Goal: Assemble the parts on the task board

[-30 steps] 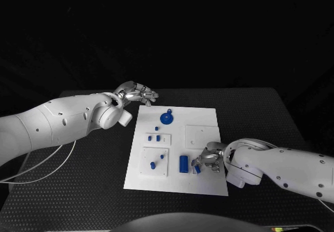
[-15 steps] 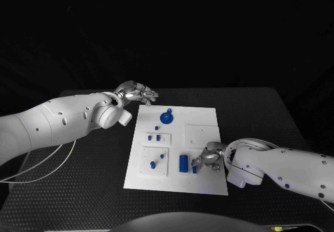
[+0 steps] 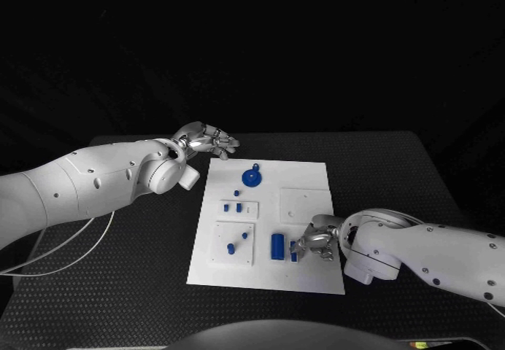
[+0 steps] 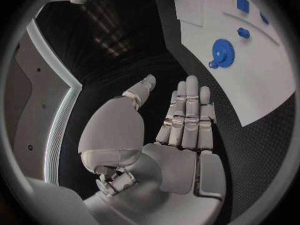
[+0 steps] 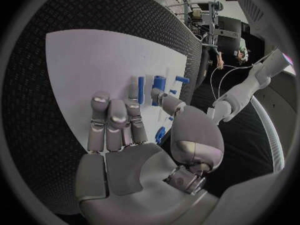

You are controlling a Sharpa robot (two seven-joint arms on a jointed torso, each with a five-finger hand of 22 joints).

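The white task board (image 3: 307, 175) lies in the middle of the table. A blue gear (image 3: 252, 176) sits near its far end and is also in the left wrist view (image 4: 221, 50). A blue bar (image 3: 278, 246) stands near the board's near right, with a small blue piece (image 3: 295, 253) beside it. My right hand (image 3: 316, 242) hovers low over the board with its fingertips at that small piece. In the right wrist view my right hand (image 5: 125, 130) has bent fingers and the thumb out, gripping nothing. My left hand (image 3: 207, 138) hangs off the board's far left corner, fingers extended and empty (image 4: 181, 120).
Several small blue pegs (image 3: 233, 208) stand in the board's left half, and two more (image 3: 230, 249) on a raised square there. A bare white square (image 3: 305, 203) lies right of centre. A pale cable (image 3: 74, 248) trails over the black mat (image 3: 421, 182) at the left.
My right hand has barely moved, and the small blue piece shifted a little. The left arm has not moved.
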